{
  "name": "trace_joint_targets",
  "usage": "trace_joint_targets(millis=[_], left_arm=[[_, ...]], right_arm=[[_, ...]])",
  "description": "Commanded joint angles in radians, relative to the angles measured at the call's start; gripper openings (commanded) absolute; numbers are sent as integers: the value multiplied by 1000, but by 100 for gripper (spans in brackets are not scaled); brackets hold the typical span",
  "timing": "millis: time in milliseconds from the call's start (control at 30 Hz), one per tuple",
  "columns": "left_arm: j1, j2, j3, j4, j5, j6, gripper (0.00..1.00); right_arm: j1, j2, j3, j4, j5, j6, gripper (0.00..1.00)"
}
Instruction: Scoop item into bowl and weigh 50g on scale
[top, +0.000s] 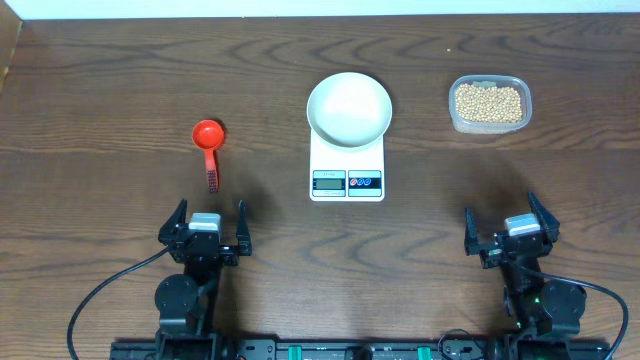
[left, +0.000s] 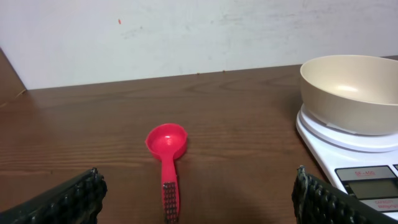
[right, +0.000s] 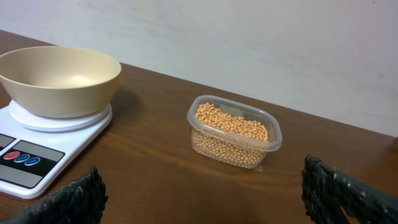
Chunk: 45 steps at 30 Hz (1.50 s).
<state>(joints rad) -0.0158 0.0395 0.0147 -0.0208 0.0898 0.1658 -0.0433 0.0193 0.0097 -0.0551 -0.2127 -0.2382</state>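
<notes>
The white bowl (top: 349, 106) sits empty on the white scale (top: 347, 172) at the table's middle; they also show in the left wrist view, bowl (left: 351, 93) on scale (left: 348, 155), and in the right wrist view, bowl (right: 59, 79) on scale (right: 43, 149). Tan beans (top: 488, 102) fill a clear plastic tub (top: 489, 125) at the right, seen in the right wrist view (right: 233, 127). A red scoop (top: 209, 145) lies left of the scale, handle toward me (left: 166, 155). My left gripper (top: 205, 232) is open and empty near the front edge. My right gripper (top: 512, 235) is open and empty.
The dark wooden table (top: 120, 90) ends at a pale wall behind (left: 186, 31). The arms' bases and cables sit along the front edge (top: 330, 348).
</notes>
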Motion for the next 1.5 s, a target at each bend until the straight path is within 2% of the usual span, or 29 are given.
trace_joint_targets(millis=[0,167,433,733,1067,1233,1467], left_arm=[[3,3,-11,-42,5,14,98],[3,3,-11,-34,6,13,98],[3,4,-6,66,6,-5,98],[3,4,59,67,13,-40,98],[3,21,183,-48,40,-39,98],[4,125,285,-106,40,-39,98],[3,394,515,-215,45,-39,97]], right_arm=[[5,0,-4,-2,-3,13,99],[5,0,-4,-2,-3,14,99],[5,0,-4,-2,-3,13,99],[5,0,-4,-2,-2,13,99],[5,0,-4,-2,-3,13,99],[5,0,-4,-2,-3,13,99],[5,0,-4,-2,-3,13,99]])
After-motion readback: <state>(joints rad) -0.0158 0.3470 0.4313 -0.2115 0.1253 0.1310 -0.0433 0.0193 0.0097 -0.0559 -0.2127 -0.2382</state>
